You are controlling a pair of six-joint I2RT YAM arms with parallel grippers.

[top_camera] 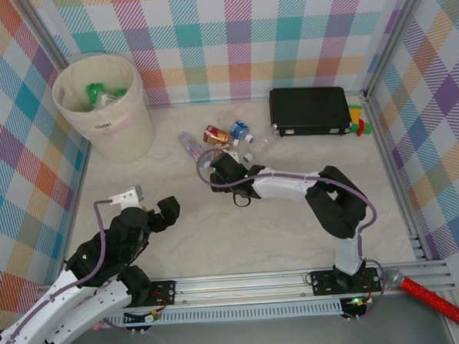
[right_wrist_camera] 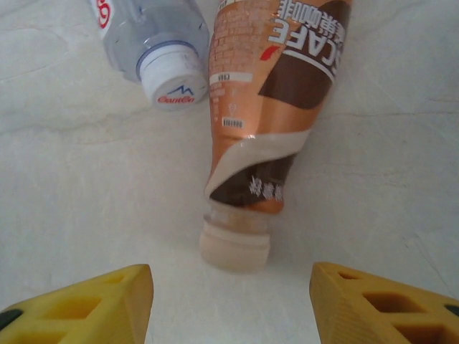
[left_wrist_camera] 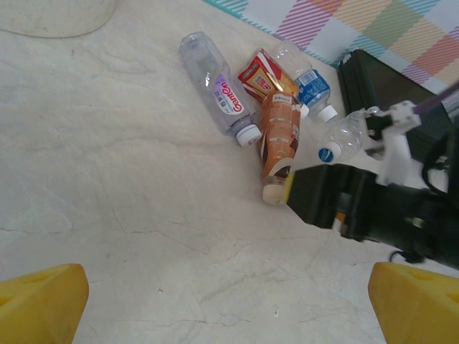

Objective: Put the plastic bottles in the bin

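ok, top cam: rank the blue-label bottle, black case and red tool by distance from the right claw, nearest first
1. Blue-label bottle: just beyond the right claw, in the bottle cluster.
2. Black case: far right, by the back wall.
3. Red tool: near-right corner, past the arm's base.

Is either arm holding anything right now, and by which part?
Nothing held. Fingers of the right gripper sit by the cap of the brown bottle, not touching; left gripper open, empty.
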